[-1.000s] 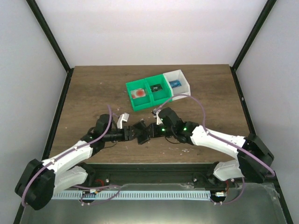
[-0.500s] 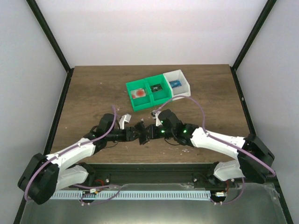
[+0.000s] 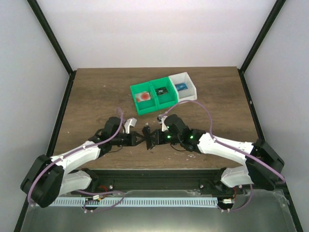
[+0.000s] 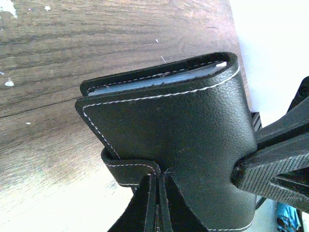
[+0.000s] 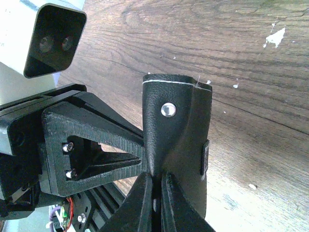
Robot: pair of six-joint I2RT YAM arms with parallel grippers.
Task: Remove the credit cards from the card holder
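Currently, card holder (image 4: 183,130): one
Left end effector (image 4: 157,193): pinching its strap flap
Right end effector (image 5: 154,188): pinching its folded edge
Bins (image 3: 147,108): two, 12 o'clock of it

Wooden bench (image 3: 96,92), white flecks (image 5: 275,37) on it. Upper centre of overhead view: green two-compartment bin (image 3: 147,109), white bin (image 3: 189,96) touching its right end.

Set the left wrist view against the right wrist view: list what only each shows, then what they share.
Only the left wrist view: a pale blue-grey edge, card or lining, tucked in the card holder's top slot. Only the right wrist view: a metal snap stud on the holder, and the left arm's camera housing. Both: the black card holder over the wooden table, clamped by the left tool and the right tool.
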